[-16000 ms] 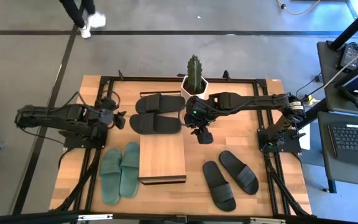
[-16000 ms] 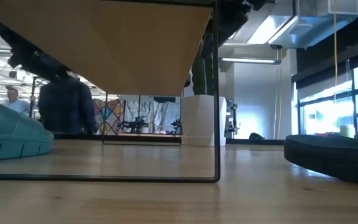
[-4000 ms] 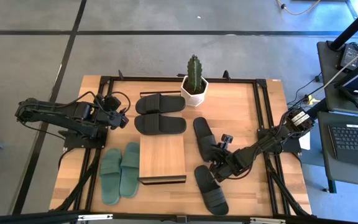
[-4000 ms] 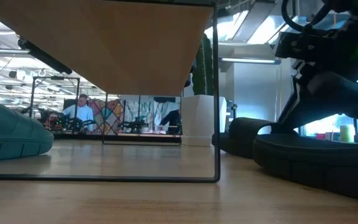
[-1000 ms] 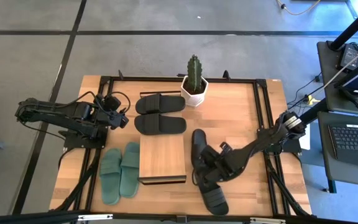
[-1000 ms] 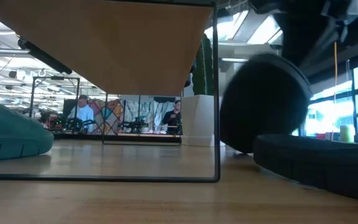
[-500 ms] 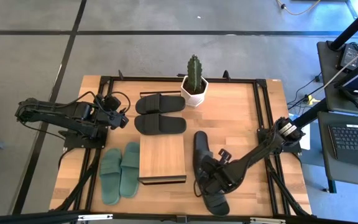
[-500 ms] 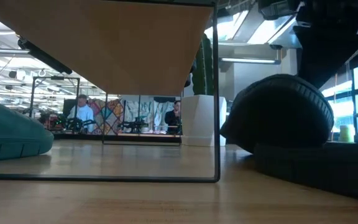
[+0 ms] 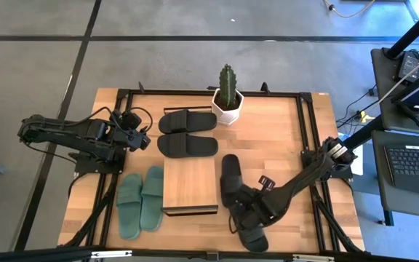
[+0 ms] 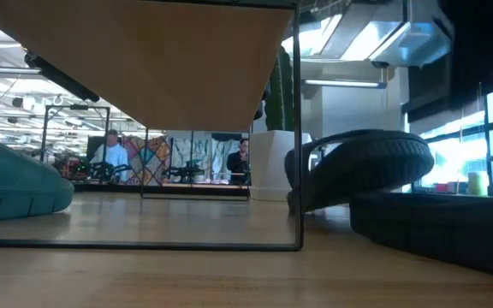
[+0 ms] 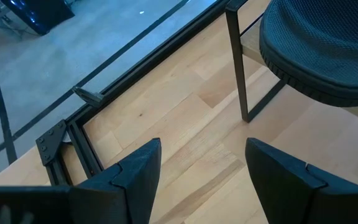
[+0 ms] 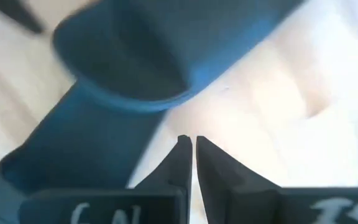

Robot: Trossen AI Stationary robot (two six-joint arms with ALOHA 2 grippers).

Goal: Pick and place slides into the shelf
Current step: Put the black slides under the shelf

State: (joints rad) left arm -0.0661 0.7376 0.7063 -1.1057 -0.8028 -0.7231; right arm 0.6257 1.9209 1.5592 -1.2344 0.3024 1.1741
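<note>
The shelf [image 9: 189, 182] stands at the table's middle, and the low view looks under its plank [image 10: 161, 60]. A black slide [image 9: 230, 178] lies close along the shelf's right side. In the low view this slide [image 10: 362, 167] is tilted, its near end up over a second black slide [image 9: 252, 231]. My right gripper [image 9: 244, 211] hangs over that near end, pointing down, shut with nothing between its tips [image 12: 191, 144]. My left gripper [image 9: 142, 138] waits open at the table's left [image 11: 199, 168]. A black pair [image 9: 188, 132] lies at the far side and a green pair [image 9: 140, 202] left of the shelf. My right gripper stands right beside the black slide's sole edge [image 12: 123, 155], fingers pointing down from above. Whether a finger touches the slide, I cannot tell.
A potted cactus [image 9: 228, 91] stands at the far edge, behind the shelf. Black frame rails [image 9: 308, 138] run along the table's sides. Bare wood lies to the right of the two black slides. People show in the room beyond the table [image 10: 114, 154].
My right gripper has gone toward the table's near edge, rolling its wrist. The black slide, which lay flat, is now tilted and closer to the shelf's right side.
</note>
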